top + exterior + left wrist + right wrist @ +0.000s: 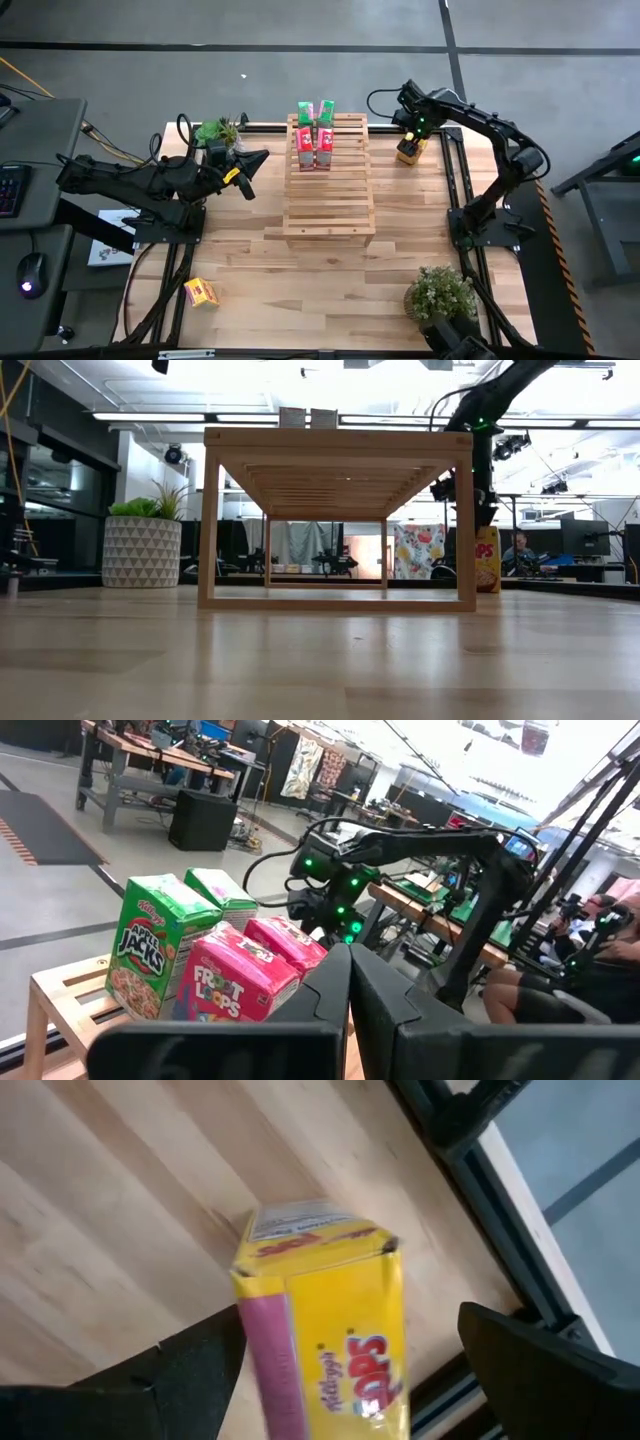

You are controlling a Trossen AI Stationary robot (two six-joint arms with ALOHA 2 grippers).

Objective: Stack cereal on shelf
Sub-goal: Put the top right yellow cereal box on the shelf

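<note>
The slatted wooden shelf (328,180) stands mid-table. At its far end stand two green boxes (315,112) and two pink-red boxes (314,148), which also show in the left wrist view (215,955). One yellow box (410,150) stands upright on the table by the far right corner (487,560). My right gripper (350,1320) hangs over it, open, with one finger on each side. The second yellow box (201,292) lies near the table's near left corner. My left gripper (258,158) hovers left of the shelf, shut and pointing at the boxes. My right gripper comes at the yellow box from above. One finger (200,1365) lies close to the box's pink side panel (265,1370); I cannot tell whether it touches. The other finger (520,1370) stands apart from the box. The box stands on the table.
A potted plant (222,130) stands at the far left behind my left arm. Another plant (440,295) stands at the near right. A black frame rail (455,170) runs along the right edge beside the yellow box. The shelf's near slats (328,210) are bare.
</note>
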